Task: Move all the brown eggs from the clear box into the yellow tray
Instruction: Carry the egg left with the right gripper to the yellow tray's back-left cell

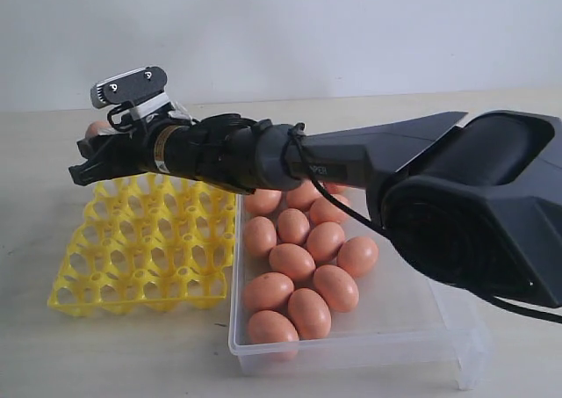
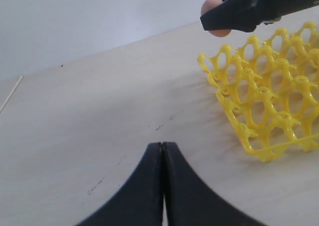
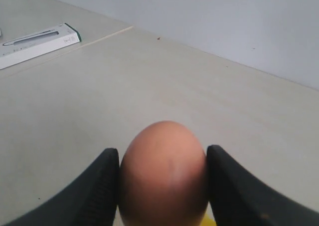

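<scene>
R claw (image 1: 90,158) clamped on egg (image 3: 163,178), upper left of frame above tray (image 1: 132,303) corner, prob. to seat it in a cup; L claw (image 2: 162,153) together, empty.

Setting: robotics lab bench. Evidence: bare pale tabletop (image 1: 105,354), blank white wall (image 1: 307,29), black robot arm (image 1: 351,165) over it.

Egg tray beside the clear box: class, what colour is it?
The egg tray is bright yellow all over; the exterior view shows it best.
</scene>
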